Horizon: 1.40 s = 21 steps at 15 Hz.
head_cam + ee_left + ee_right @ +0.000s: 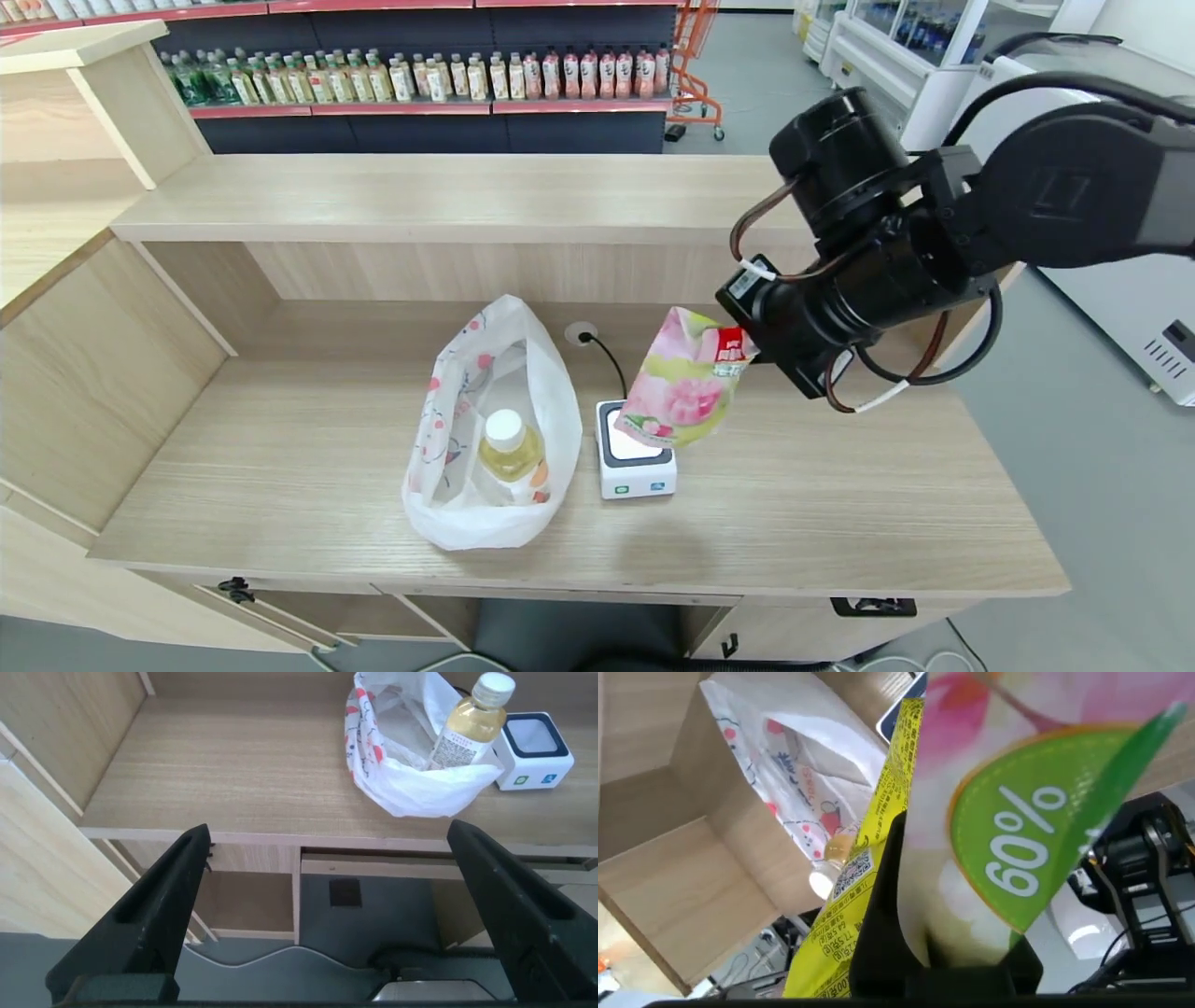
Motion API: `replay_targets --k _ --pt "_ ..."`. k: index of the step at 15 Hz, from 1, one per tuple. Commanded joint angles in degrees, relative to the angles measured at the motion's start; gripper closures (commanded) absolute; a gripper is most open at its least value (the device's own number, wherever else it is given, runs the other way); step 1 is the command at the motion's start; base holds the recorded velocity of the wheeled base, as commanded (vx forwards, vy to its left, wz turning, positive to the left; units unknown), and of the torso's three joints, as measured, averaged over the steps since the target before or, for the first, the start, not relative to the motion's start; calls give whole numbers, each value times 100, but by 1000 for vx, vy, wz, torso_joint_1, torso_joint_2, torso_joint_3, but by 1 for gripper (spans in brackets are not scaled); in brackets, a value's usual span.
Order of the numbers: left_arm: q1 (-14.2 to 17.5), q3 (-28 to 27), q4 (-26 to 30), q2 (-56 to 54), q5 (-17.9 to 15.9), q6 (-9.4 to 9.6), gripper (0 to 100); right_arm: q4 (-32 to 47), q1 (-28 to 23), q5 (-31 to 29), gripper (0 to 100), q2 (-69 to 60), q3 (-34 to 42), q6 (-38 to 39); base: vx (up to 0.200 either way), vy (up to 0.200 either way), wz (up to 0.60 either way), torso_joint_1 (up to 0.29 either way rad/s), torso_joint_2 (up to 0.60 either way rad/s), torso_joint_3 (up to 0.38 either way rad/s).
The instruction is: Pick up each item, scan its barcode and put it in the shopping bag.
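Pink pouch (686,383): we hold it by its top, clamped in our right gripper (738,347), tilted just above the far right corner of the scanner (635,450).
Left gripper (336,882): spread wide, empty, raised before the front edge of the table (794,504), well apart from the scanner.
Bag (555,392): just left of the scanner, mouth open, bottle (509,446) standing inside.
Risk: we judge the barcode may face away from the scanner and fail to read; the limp pouch could snag the bag's rim.
Count: one pouch, one bottle, one bag, one scanner, two grippers.
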Motion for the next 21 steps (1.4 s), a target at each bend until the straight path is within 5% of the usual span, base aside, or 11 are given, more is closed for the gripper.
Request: replay_targets --k 1,5,21 --pt "4 0 -4 -2 1 -4 0 179 -8 80 100 521 -437 242 0 0 0 0 0 0" --pt "4 0 -4 -2 1 4 0 231 1 256 100 829 -419 787 0 0 0 0 0 0" --pt "4 0 -4 -2 1 4 0 117 71 475 100 1101 -428 892 0 0 0 0 0 0"
